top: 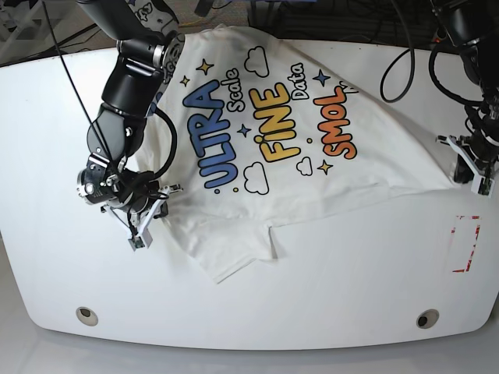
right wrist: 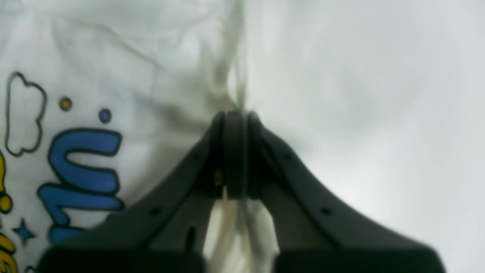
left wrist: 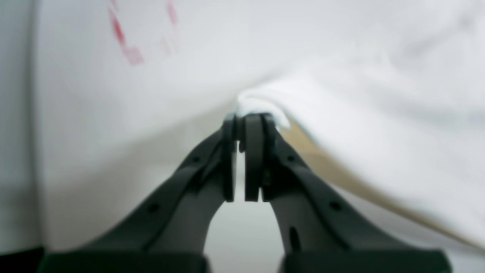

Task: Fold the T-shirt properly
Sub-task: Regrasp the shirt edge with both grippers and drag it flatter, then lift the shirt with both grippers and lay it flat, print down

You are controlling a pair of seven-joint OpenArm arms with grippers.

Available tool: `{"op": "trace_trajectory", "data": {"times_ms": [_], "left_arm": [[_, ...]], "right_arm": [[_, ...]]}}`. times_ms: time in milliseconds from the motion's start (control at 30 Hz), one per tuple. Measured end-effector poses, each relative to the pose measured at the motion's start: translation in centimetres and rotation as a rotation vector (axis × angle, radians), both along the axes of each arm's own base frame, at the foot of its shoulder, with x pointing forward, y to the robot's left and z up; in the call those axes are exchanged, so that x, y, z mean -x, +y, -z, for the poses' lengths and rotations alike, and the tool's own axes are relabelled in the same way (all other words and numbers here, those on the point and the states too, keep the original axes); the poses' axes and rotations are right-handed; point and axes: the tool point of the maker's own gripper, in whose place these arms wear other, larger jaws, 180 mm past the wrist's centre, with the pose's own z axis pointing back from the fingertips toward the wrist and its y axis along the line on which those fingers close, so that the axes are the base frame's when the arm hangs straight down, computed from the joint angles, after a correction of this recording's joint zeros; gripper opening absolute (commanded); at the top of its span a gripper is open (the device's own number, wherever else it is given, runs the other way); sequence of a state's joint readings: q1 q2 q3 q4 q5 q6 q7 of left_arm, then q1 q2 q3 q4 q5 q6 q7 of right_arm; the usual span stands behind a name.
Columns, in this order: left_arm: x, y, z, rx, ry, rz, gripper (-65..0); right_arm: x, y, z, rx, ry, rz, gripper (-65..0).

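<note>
Cotton T-shirt (top: pixel 273 132), white and printed with blue, yellow and orange cartoon lettering, lies print side up across the far half of my white counter (top: pixel 327 296), spread at a slant with one sleeve bunched near the front. It looks light, limp and easily wrinkled, so I judge it will sag and drag rather than hold a shape, and a pinch on a single layer could slip.

My right tool (top: pixel 142 220), at the left of the base view, is clenched on the shirt's edge near that bunched sleeve; its wrist view shows a ridge of fabric running between the closed jaws, with blue lettering just beside them. My left tool (top: pixel 475 167), at the right of the base view, is also clenched, gripping a small bunched fold of white cloth at the opposite edge, which lifts clear of the counter in its wrist view.

Best holds, as I judge it, are hems, seams and corners, where the cloth is doubled and thicker.

No containers are in view. Red tape marks (top: pixel 465 243) sit on the counter near my left tool.
</note>
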State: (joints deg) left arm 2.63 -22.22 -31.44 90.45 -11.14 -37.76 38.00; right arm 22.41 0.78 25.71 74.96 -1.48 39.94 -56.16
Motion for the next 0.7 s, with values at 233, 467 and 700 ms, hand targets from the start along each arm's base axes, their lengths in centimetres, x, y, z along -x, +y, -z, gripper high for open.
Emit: {"op": "trace_trajectory", "data": {"times_ms": [233,467,700], "left_arm": [[-4.3,-0.3,-3.9,-0.097,-0.080,0.024,-65.0],[-8.1,0.3,-10.6,-0.148,-0.216,-0.007,-65.0],[-11.0,1.2,-21.0,-0.211,-0.413,-0.032,-65.0]], "right_arm": [[-3.6,-2.2,-5.1,0.106,-0.061,-0.026,-65.0],[-8.3,-2.7,-13.4,0.192,-0.200,-0.061,-65.0],[-11.4,-5.7,-25.0,0.261,-0.345,0.006,-65.0]]}}
